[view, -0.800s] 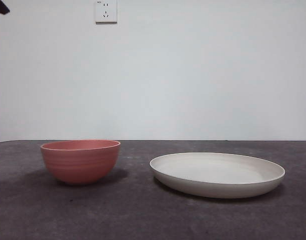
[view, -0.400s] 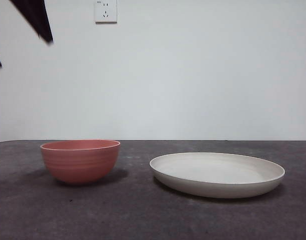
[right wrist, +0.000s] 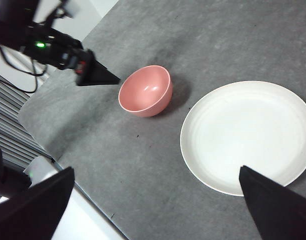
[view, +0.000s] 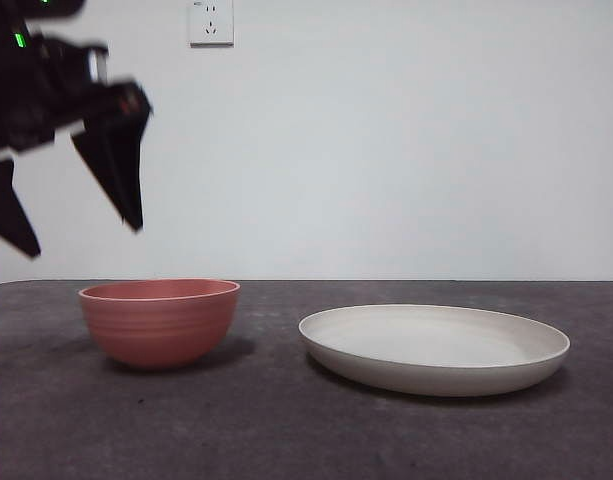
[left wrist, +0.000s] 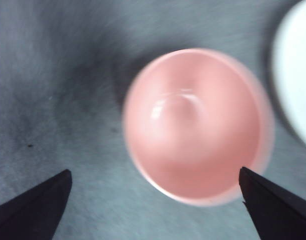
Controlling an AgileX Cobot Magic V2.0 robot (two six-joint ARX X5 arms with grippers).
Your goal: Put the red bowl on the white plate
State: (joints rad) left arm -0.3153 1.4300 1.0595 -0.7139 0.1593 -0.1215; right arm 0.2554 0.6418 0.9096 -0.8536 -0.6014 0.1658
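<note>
Fingers (left wrist: 277,207) apart above red bowl (left wrist: 195,125), blurred.

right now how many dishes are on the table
2: the red bowl and the white plate, apart, side by side. The open left gripper hovers above the bowl.

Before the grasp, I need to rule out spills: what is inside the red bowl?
Nothing shows inside the red bowl: the left wrist view, though blurred, looks down onto bare pink walls and floor. The open left gripper hovers above it.
</note>
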